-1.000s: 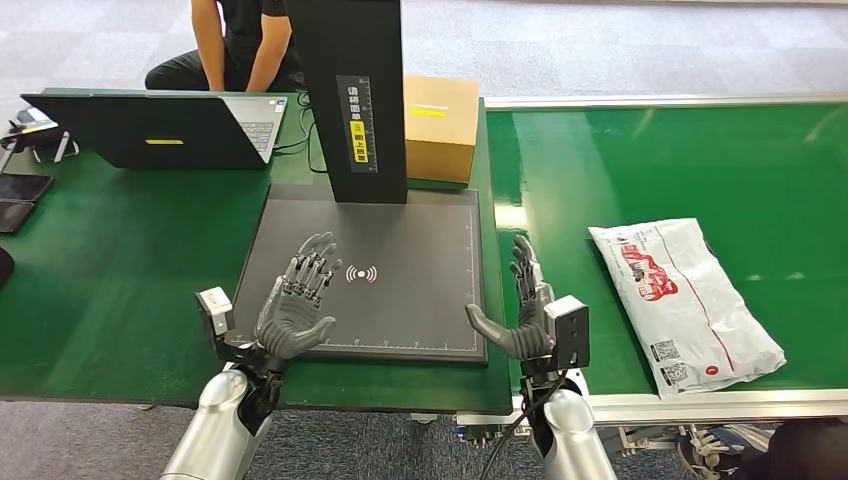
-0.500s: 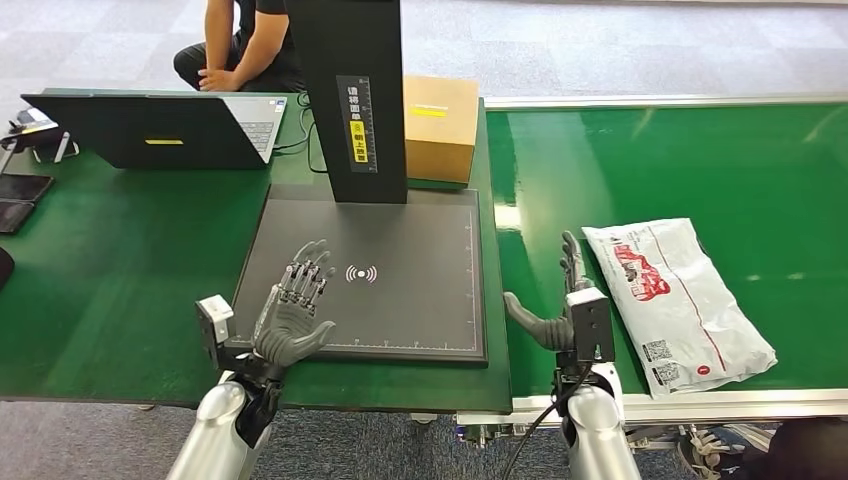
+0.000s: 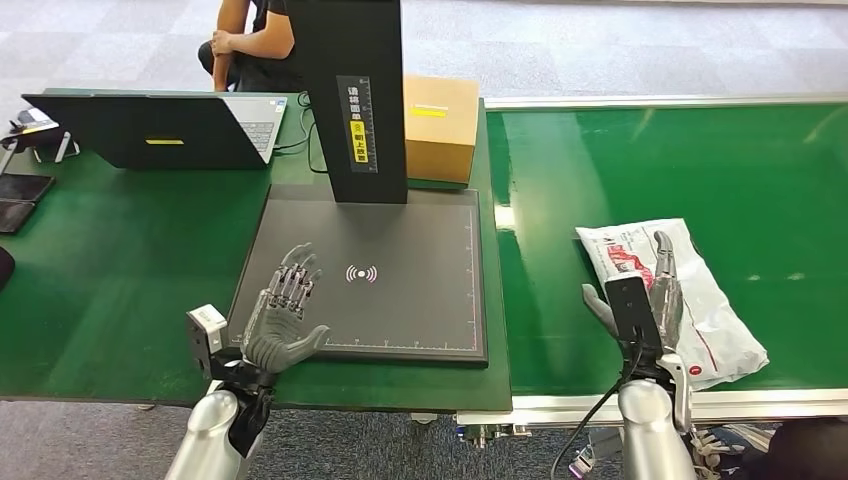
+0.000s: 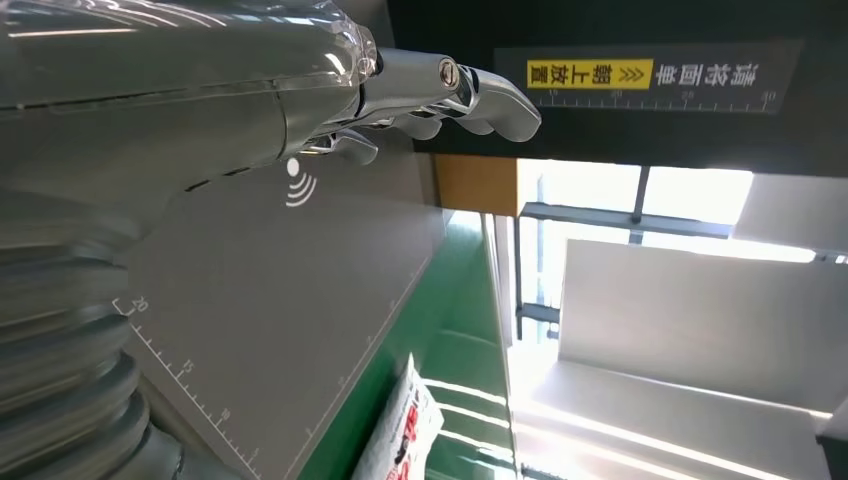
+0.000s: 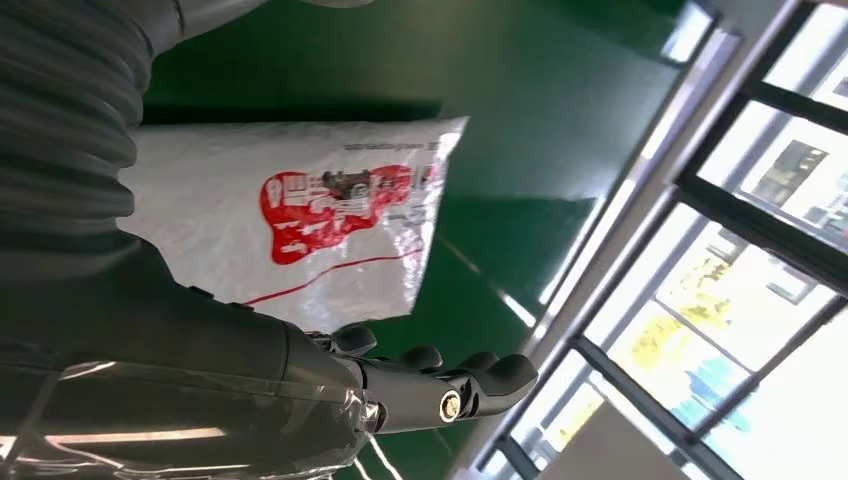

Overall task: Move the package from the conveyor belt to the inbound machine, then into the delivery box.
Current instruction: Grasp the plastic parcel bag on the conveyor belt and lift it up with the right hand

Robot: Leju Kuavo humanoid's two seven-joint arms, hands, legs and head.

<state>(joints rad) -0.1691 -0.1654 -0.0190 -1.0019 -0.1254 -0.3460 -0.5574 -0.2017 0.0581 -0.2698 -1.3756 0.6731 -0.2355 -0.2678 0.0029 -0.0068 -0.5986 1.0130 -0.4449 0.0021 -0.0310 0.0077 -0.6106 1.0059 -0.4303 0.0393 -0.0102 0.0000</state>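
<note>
Head view: the right hand [image 3: 655,290], fingers spread and holding nothing, has swung right off the scanner plate [image 3: 400,230] to hover over the package [image 3: 700,300] on the belt [image 3: 680,160]. Grasp comes next. Left hand [image 3: 285,315] stays open above the plate.

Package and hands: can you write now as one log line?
stage: reaching | package: lying on conveyor belt | right hand: open above package | left hand: open over inbound machine
</note>
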